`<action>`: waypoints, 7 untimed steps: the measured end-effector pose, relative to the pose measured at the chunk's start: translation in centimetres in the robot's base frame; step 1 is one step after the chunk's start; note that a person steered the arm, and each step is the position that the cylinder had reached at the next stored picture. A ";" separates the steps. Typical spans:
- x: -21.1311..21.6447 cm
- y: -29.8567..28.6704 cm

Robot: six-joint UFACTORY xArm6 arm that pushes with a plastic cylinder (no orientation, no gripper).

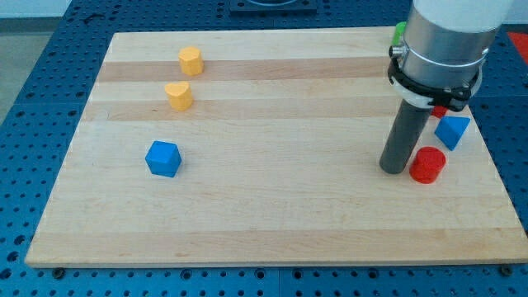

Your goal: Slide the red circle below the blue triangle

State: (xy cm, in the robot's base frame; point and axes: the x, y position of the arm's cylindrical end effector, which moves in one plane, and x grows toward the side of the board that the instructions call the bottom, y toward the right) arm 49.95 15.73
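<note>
Camera view, only one available. My tip (394, 169) sits on the board (272, 206) just to the view's left of the red circle (428, 164), touching or very nearly; can't resolve a gap. No gripper on this rig, just the rod, so nothing to open, close or grasp; contact is push-only.

Red circle location: near the board's right edge, directly toward the view's bottom-left of the blue triangle (452, 130), just beside it. Judgement: it's already roughly below the triangle, slightly offset to the view's left.

Key relation: circle lies to the view's right of my tip. A push from here drives it rightward, which would bring it more squarely under the triangle, but the board edge is near on that side, so keep any push short.

A small red piece (440, 110) peeks out above the triangle, and something green (399, 33) shows at the top edge, both mostly hidden by the arm.

Well apart on the view's left: blue cube (162, 158), yellow heart (178, 95), another yellow block (190, 59). Not in play.
</note>
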 end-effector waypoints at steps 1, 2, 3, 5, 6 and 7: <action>0.5 0.8; 1.5 1.0; 1.6 2.4; 1.6 6.2; 1.6 6.5; 3.3 5.8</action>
